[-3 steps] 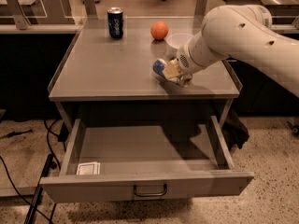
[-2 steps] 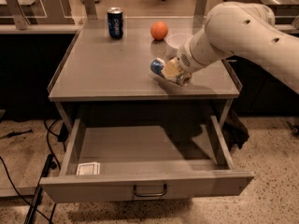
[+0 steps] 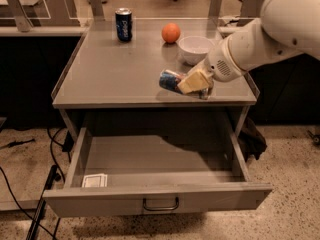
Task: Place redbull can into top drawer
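Note:
The redbull can (image 3: 170, 81), blue and silver, is held on its side just above the front right part of the tabletop (image 3: 115, 69). My gripper (image 3: 192, 84) is shut on the can, its tan fingers (image 3: 194, 80) around the can's right end. The white arm reaches in from the upper right. The top drawer (image 3: 155, 199) is pulled open below the tabletop, with its dark bar handle (image 3: 160, 204) at the centre of the front panel. The can is above the table's front edge, behind the drawer's open space.
A dark blue Pepsi can (image 3: 123, 25) stands at the back left of the table. An orange (image 3: 171, 33) and a white bowl (image 3: 195, 48) sit at the back right. A small white card (image 3: 95, 180) lies in the drawer's front left corner. Cables run on the floor at left.
The gripper has carried the can forward, toward the table's front edge. The white bowl, partly hidden before by the arm, now shows more.

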